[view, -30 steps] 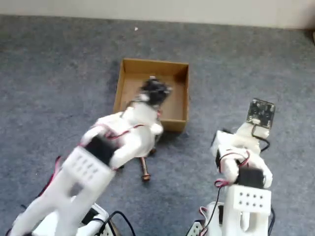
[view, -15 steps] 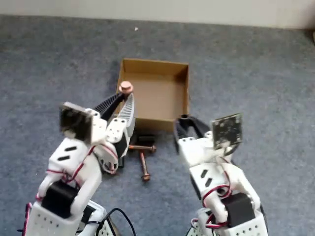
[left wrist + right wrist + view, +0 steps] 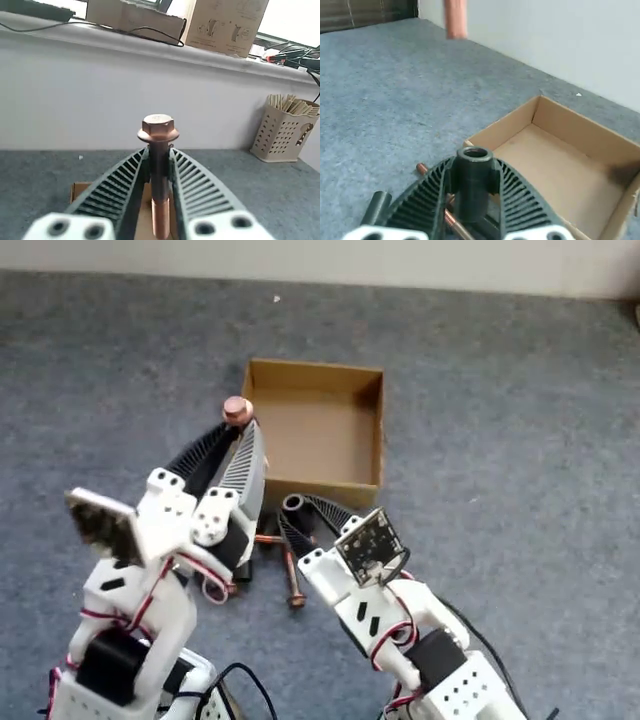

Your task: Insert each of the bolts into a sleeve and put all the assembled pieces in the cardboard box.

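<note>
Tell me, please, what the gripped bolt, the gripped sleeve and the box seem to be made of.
The bolt looks like metal with a copper-coloured, slightly shiny finish and a flanged hex head. The sleeve is matte black, probably plastic, though coated metal is possible. The cardboard box is plain brown cardboard with thin walls.

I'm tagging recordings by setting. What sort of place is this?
Probably a lab or hobby workroom: grey carpet as the work surface, a ledge with cardboard boxes and loose cables, a holder of wooden sticks.
</note>
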{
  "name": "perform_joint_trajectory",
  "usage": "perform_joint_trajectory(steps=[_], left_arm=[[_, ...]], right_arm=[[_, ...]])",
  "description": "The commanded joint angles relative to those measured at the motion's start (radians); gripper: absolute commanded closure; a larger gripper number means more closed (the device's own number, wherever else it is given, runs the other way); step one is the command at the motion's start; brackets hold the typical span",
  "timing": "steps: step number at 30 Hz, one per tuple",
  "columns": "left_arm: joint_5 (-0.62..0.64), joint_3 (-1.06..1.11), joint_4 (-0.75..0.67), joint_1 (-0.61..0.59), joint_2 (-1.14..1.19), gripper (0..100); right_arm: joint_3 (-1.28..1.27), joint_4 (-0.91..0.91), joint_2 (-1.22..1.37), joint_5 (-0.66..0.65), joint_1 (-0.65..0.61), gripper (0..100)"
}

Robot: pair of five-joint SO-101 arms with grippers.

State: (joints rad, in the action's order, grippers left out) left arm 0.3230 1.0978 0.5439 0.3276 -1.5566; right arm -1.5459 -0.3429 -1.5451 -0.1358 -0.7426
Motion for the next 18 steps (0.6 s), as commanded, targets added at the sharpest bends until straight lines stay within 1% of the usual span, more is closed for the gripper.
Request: perform_joint_trajectory(steps=[1, 6, 10, 18], left_arm=[[0.025, 0.038, -0.086, 0.027, -0.013, 100], [-0.057, 0.111, -0.117, 0.102, -0.016, 100], [-0.103, 0.145, -0.118, 0.156, -0.010, 100], [-0.103, 0.176, -0.121, 0.154, -0.008, 100]], right_arm=[[-0.021, 0.096, -0.016, -0.011, -0.004, 99.4], [-0.036, 0.139, -0.016, -0.009, 0.059, 99.4], [-0.036, 0.139, -0.016, -0.011, 0.073, 99.4], [-0.036, 0.139, -0.018, -0.012, 0.073, 99.4]])
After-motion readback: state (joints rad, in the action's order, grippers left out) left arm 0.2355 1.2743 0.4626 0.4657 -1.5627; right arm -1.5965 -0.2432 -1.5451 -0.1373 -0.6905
